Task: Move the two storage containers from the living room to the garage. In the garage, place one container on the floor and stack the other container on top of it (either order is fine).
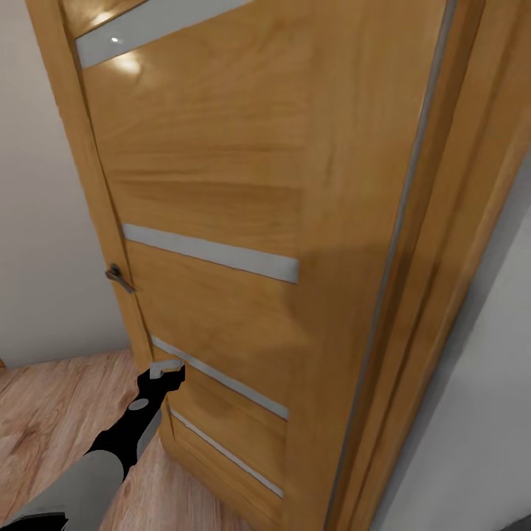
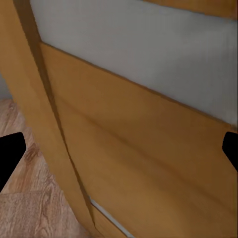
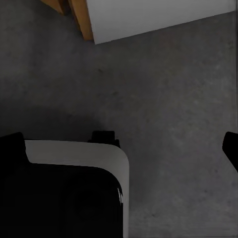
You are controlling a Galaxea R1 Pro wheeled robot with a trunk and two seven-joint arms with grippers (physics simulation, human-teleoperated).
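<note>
The two storage containers are out of view. A tall wooden door (image 1: pixel 221 169) with grey glass strips stands right in front of me. My left gripper (image 1: pixel 166 374) is held low against the door's free edge, below the handle and well above the light wood-plank floor (image 1: pixel 51 413). In the left wrist view the left gripper (image 2: pixel 119 148) is open, its black fingertips (image 2: pixel 10 153) far apart with the door panel (image 2: pixel 139 148) close ahead and nothing between them. My right gripper (image 3: pixel 119 148) hangs open and empty over dark grey concrete floor (image 3: pixel 173 89).
A dark lever handle (image 1: pixel 116 276) sits on the door's edge, with a cream wall (image 1: pixel 44 221) behind it. The wooden door frame (image 1: pixel 442 258) and a white wall (image 1: pixel 479 442) close off the right. Below the right gripper lies my own white and black base (image 3: pixel 74 183).
</note>
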